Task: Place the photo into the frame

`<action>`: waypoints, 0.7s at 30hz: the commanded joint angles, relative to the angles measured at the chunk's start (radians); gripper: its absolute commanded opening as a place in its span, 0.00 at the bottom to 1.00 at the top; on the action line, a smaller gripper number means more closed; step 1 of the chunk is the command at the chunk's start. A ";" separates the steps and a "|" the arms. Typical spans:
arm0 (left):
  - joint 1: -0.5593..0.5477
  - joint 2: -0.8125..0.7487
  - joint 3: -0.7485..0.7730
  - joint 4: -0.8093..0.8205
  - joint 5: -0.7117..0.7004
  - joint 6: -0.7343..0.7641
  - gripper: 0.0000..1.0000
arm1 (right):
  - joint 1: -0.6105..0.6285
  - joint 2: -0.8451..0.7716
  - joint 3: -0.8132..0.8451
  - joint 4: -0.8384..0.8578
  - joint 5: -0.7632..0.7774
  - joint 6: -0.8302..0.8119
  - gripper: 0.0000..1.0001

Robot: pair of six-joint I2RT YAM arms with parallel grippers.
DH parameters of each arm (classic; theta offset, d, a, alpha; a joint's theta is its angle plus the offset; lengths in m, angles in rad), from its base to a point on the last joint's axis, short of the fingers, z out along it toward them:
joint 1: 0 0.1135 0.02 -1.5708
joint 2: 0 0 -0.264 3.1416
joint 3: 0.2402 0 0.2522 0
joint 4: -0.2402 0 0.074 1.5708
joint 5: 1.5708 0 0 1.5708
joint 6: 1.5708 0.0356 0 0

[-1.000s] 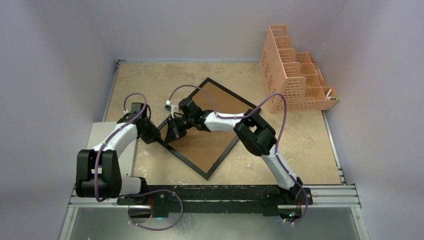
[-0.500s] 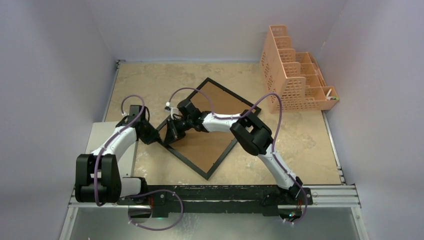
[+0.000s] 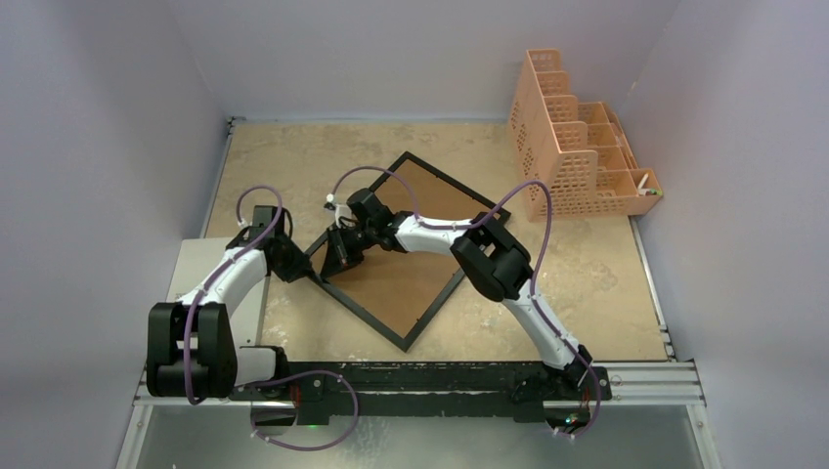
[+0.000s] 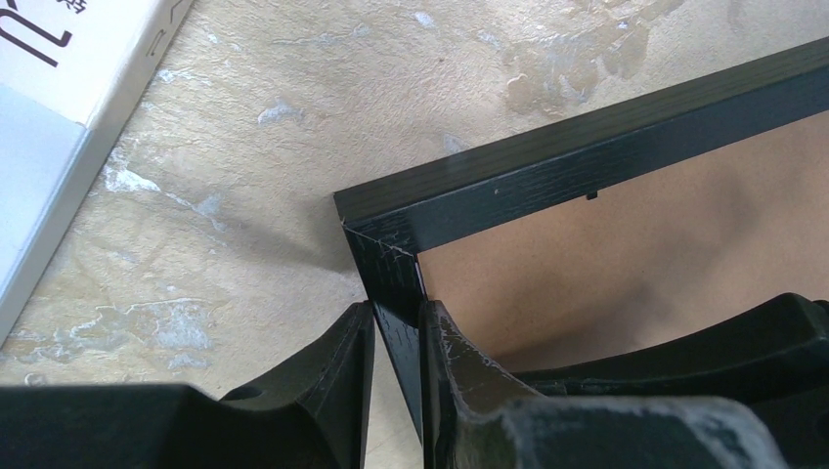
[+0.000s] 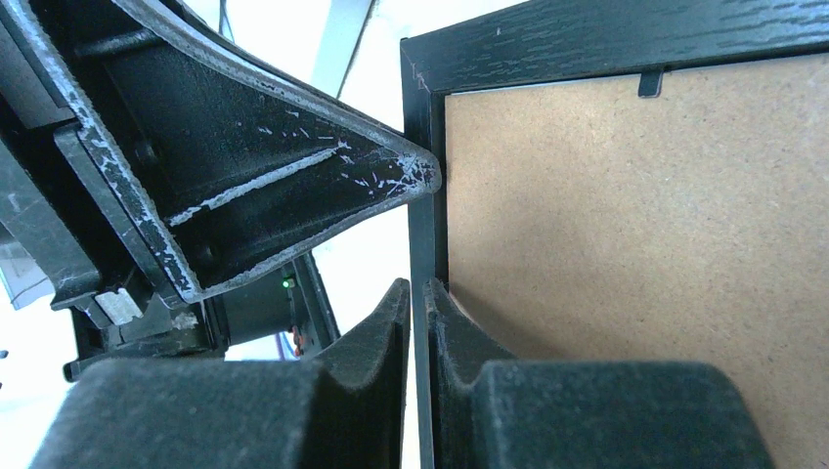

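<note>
Left pincer is closed down narrow on the frame. Its two fingers press the black rail from both sides just below the left corner, one on the outer edge and one on the inner edge beside the brown backing board.

The right pincer is shut nearly all the way at the same rail. Its fingertips are at the rail, with too narrow a gap between them to hold it. In the right wrist view, one of the left pincer's fingers reaches in from the left and its tip touches the rail a little further along, so the two pincers are close together near one corner.

The frame sits back side up on the tan table, turned like a diamond, with its left corner toward the left arm. The board fills the opening, and a small black tab overlaps the board's edge at the top rail. A dark shadow falls on the table beside the gripped corner; whether that corner is raised off the surface cannot be told.

A peach mesh organizer stands at the far right of the table, well apart from the frame. A white box with black print lies near the left arm, apart from the frame.
</note>
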 commanded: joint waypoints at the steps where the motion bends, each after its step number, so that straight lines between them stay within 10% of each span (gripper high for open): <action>1: -0.005 0.007 -0.027 -0.043 0.005 0.018 0.17 | -0.017 0.057 0.006 -0.137 0.064 -0.058 0.14; 21: -0.004 0.020 -0.021 -0.040 0.011 0.017 0.16 | -0.016 0.119 0.048 -0.315 0.375 -0.186 0.26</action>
